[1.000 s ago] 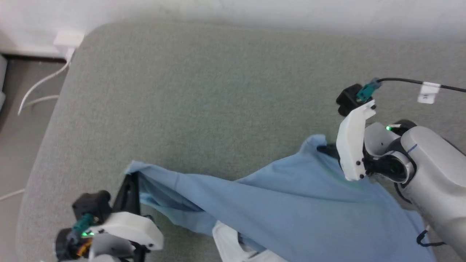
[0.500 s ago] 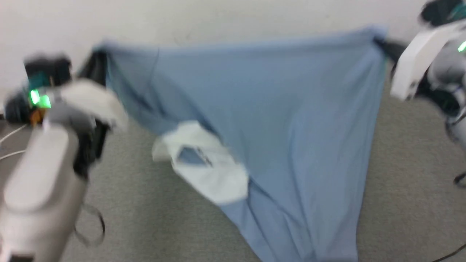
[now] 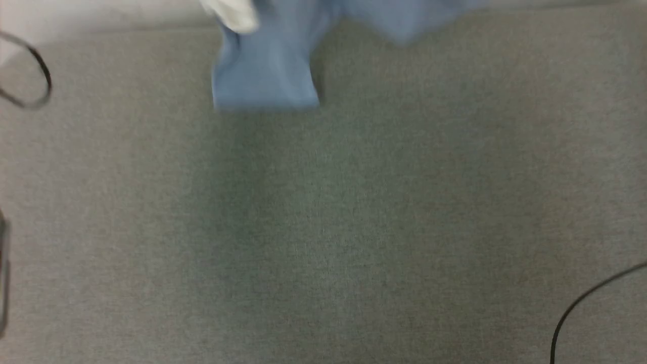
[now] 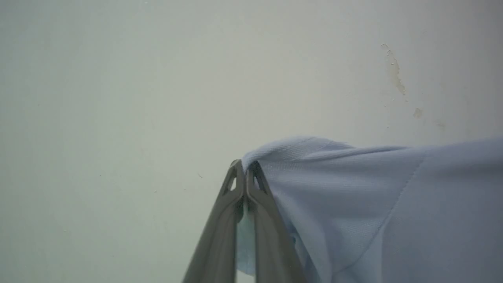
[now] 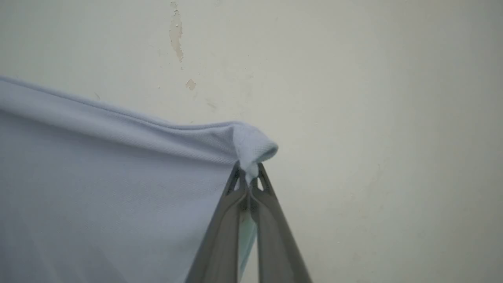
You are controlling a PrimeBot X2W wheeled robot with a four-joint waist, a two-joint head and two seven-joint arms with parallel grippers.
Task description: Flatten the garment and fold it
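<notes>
- Left gripper, left wrist view: fingers pressed together at the tips, clamped on a corner of the garment.
- A small bunch of light blue knit pokes up just past the tips. The rest of the cloth runs off to the right edge, with a seam line crossing it.
- Backdrop is a pale wall with a chipped paint patch at upper right.
- Right gripper, right wrist view: fingers closed at the tips, gripping another corner of the garment, and a rolled hem end curls over them.
- Cloth stretches away to the left edge. Its top edge is fairly taut with a slight sag. Pale wall behind.
- Head view, blurred: the garment hangs into the top of frame as a blue flap left of centre, with a bit of white collar at its upper left.
- Grey fabric surface lies below with a soft shadow under the flap. Cannot tell if the flap touches it.
- Dark cable loop at the left edge, dark cable at the lower right corner.
</notes>
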